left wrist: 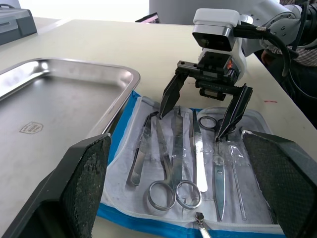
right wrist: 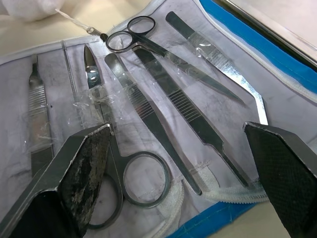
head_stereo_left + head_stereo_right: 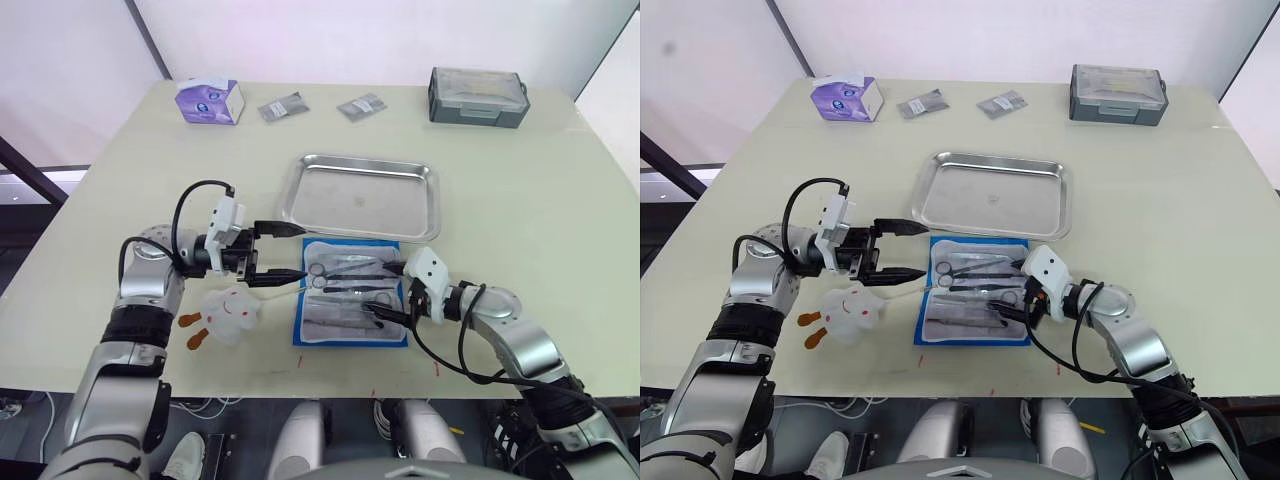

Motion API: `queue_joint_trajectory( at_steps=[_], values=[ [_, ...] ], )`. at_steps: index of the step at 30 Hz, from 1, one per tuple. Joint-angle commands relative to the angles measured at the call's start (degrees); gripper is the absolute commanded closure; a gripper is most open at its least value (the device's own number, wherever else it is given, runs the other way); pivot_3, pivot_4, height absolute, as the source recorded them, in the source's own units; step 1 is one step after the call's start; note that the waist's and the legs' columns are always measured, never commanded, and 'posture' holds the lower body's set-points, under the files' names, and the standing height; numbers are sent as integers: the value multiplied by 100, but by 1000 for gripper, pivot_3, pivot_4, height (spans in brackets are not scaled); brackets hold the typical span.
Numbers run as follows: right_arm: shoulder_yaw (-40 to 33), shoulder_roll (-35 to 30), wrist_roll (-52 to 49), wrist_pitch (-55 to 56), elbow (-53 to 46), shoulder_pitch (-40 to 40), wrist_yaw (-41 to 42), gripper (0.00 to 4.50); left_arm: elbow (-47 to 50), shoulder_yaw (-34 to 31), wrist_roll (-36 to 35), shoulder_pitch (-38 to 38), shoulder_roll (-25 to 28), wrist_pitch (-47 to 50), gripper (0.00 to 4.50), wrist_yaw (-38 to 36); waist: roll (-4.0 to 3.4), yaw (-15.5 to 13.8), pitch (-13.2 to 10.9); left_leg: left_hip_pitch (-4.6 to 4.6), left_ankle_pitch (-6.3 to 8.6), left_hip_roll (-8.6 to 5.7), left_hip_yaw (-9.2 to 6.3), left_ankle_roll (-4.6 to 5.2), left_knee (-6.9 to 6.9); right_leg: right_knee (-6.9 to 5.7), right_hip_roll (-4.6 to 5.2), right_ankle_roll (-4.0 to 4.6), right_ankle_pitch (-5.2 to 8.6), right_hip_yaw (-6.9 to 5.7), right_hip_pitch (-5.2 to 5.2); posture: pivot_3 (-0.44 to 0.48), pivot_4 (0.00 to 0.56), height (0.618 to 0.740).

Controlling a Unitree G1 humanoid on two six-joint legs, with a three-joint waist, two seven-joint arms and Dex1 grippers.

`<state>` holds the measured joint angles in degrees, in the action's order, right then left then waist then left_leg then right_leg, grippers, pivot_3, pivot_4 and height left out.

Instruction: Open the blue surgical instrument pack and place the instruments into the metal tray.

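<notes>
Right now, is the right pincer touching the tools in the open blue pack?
Cannot tell. In the left wrist view the open right pincer has its tips down among the tools in the pack, but no contact or gap shows plainly.

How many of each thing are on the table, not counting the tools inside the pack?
Metal tray: 1
Blue surgical instrument pack: 1
Grey lidded box: 1
Purple tissue box: 1
Small grey packets: 2
White plush toy: 1
Total: 7

Cream table [image 3: 530, 200]: tray [image 3: 361, 194], open pack [image 3: 352, 293], tissue box [image 3: 209, 101], grey box [image 3: 478, 96], two sachets [image 3: 284, 106], plush toy [image 3: 231, 312].
</notes>
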<state>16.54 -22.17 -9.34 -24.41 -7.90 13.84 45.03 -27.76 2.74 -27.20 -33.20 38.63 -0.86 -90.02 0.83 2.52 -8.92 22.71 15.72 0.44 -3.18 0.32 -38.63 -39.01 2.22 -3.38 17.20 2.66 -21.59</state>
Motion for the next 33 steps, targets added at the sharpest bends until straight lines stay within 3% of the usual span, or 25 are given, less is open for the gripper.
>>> queue_joint_trajectory(
  at_steps=[1, 20, 33],
  values=[
    [244, -48, 104, -628, 504, -273, -65, 26, 86, -45, -73, -53, 10, -111, 0, -248, 4, 0, 12, 0, 0, 0, 0, 0, 0, 0, 0, 0, 0, 0, 0, 0, 150, 738],
    [-110, 299, -444, -2362, 224, -176, -661, 26, 193, -79, -87, 69, 29, -103, 0, -248, 21, -1, 73, -8, 0, 0, -1, 1, 10, 4, 0, 0, 0, -1, 3, 0, 150, 738],
    [-263, 332, -844, -2863, 84, -189, -916, 26, 212, -90, -99, 121, -4, -141, 0, -248, 26, -17, 116, -9, 1, -2, -5, 1, 16, 11, 1, 1, 1, -3, 3, 0, 150, 738]
  ],
)
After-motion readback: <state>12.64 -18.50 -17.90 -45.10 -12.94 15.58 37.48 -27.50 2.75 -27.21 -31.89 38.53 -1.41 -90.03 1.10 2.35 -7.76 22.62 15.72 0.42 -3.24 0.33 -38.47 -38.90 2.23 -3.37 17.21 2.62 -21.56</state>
